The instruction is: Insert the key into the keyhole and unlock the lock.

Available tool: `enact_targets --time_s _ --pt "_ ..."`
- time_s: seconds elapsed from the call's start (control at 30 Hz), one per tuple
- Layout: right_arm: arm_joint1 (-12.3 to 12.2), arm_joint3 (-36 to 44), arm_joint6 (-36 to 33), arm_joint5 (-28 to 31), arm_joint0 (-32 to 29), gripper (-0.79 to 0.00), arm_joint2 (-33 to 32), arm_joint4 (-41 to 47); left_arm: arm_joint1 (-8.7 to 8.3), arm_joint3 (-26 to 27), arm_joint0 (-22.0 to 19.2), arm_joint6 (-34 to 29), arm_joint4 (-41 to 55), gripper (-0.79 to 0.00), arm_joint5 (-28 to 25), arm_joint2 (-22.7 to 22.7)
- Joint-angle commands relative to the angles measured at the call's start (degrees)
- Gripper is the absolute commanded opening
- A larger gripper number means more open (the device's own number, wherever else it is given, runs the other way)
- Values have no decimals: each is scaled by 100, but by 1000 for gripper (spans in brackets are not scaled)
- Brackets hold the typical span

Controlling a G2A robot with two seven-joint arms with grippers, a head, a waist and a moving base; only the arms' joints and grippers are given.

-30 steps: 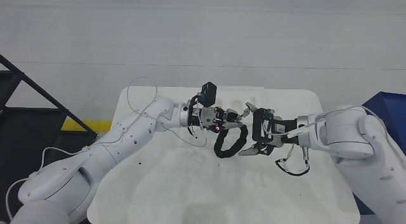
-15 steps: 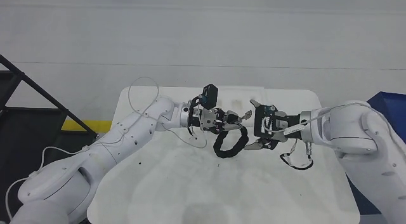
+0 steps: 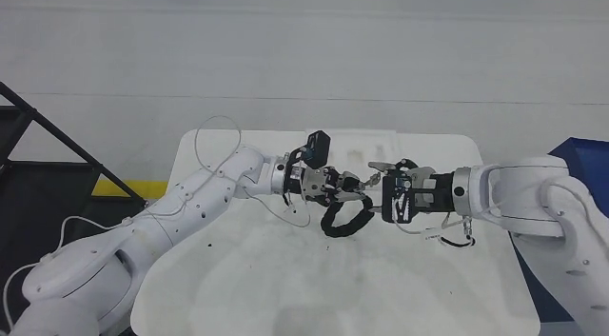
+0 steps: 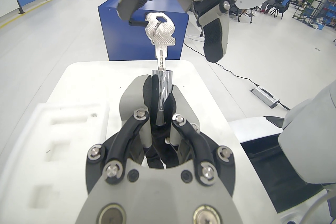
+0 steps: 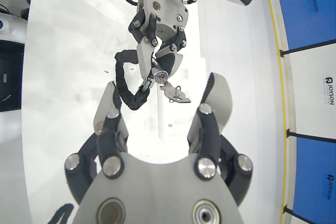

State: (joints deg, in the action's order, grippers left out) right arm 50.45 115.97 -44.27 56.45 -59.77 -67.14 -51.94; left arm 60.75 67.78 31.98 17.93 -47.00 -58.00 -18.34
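Note:
My left gripper [image 4: 158,88] is shut on the chrome lock cylinder [image 4: 163,86], held above the middle of the white table [image 3: 238,279]. The lock's black cable loop [image 3: 344,220] hangs below it. A silver key [image 4: 160,32] sticks out of the keyhole, with its blade partly in. My right gripper [image 5: 162,83] faces the left one and is open. Its fingers [image 4: 215,43] stand on either side of the key's head without touching it. From the right wrist, the key [image 5: 174,93] juts from the cylinder face [image 5: 161,76].
A white foam tray [image 4: 52,130] with cut-outs lies on the table behind the left gripper. A black cord [image 3: 447,236] dangles under the right wrist. A blue cabinet [image 4: 141,33] stands past the table's edge on the right arm's side.
My right gripper has turned, closing in until its open fingers flank the key's head. The left gripper and lock have barely moved.

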Motion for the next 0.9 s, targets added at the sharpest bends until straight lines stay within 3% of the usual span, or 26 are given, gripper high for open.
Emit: enact_targets --time_s 0.0,0.13,0.23,0.33,0.67,0.87 --pt "-7 4 62 7 -15 -480 -5 -88 -8 20 -21 7 13 -785 0 34" --pt "-20 16 159 -35 -37 -508 2 -227 -26 32 -59 33 38 -785 0 100" --pt "-29 -5 251 -99 -58 -576 -12 -255 -37 34 -89 49 45 -785 0 147" --pt "-41 -17 329 -121 -78 -785 -30 -221 -47 33 -115 72 58 -785 0 187" --pt "-88 -226 255 -474 -150 -785 -75 513 -70 76 -200 158 41 -785 0 297" --pt "-133 -311 -443 -1052 -106 -785 -27 1664 -88 151 -239 220 -95 -785 0 304"
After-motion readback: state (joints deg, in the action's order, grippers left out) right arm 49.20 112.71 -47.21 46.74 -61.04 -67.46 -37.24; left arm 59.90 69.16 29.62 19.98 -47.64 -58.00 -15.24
